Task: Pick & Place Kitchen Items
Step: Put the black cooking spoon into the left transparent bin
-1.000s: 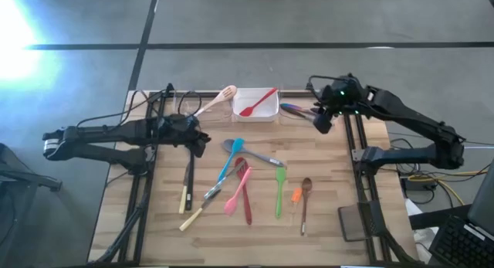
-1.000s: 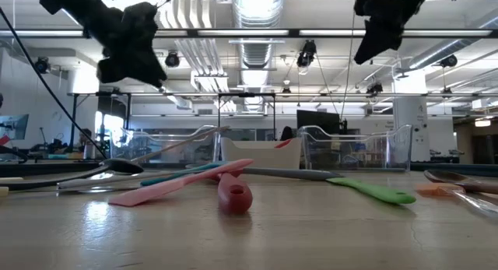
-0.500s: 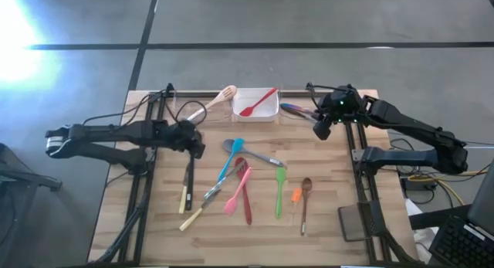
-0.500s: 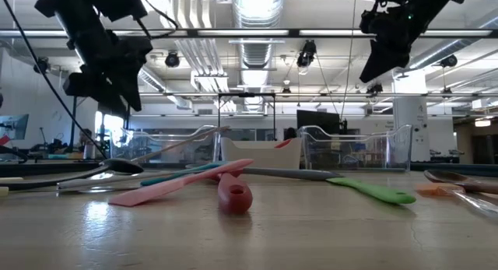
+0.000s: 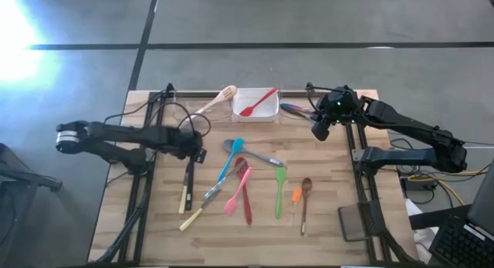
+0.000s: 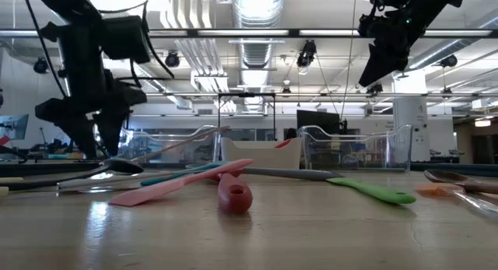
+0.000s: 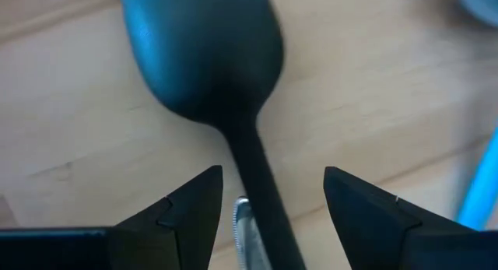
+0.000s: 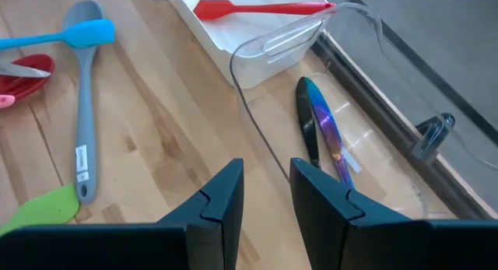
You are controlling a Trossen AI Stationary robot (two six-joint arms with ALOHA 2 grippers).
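while the left gripper (image 7: 268, 204) hangs spread astride the black ladle (image 7: 210, 60) near the table's (image 5: 332, 191) left edge, it should drop squarely before pinching the handle, the right gripper (image 8: 264, 196) waiting narrowly parted near the far-right corner.

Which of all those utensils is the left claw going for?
The black ladle. The left gripper hangs right over it, fingers open on either side of its dark handle; most of the other loose utensils on the table lie farther toward the middle.
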